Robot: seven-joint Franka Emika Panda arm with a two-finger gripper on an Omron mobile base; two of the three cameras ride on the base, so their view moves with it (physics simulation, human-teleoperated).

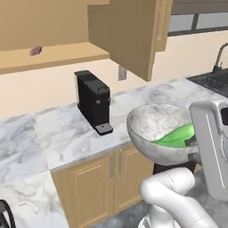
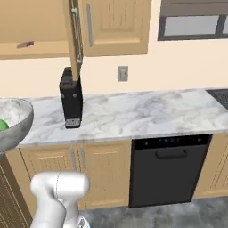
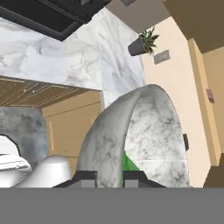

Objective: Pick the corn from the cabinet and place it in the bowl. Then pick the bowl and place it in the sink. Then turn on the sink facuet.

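The grey-white marbled bowl (image 1: 153, 127) hangs tilted in the air just off the counter's front edge, above the base cupboards. The green corn (image 1: 177, 136) lies inside it, against the lower wall. My gripper (image 1: 192, 143) is shut on the bowl's right rim; in the hand view the gripper (image 3: 109, 177) pinches that rim between its two fingertips, with the bowl (image 3: 148, 131) ahead and the corn (image 3: 127, 162) peeking out. From the right the bowl (image 2: 15, 120) and corn (image 2: 3, 125) sit at the left edge. The black sink (image 1: 213, 81) and its faucet (image 1: 219, 54) are at the far right. The cabinet (image 1: 55, 54) stands open.
A black coffee machine (image 1: 93, 101) stands on the marble counter (image 1: 67, 129) under the open cabinet door (image 1: 129, 33). A small reddish item (image 1: 35, 50) lies on the cabinet shelf. A dark dishwasher (image 2: 169, 167) sits under the counter. A potted plant (image 3: 142, 41) is by a wall outlet.
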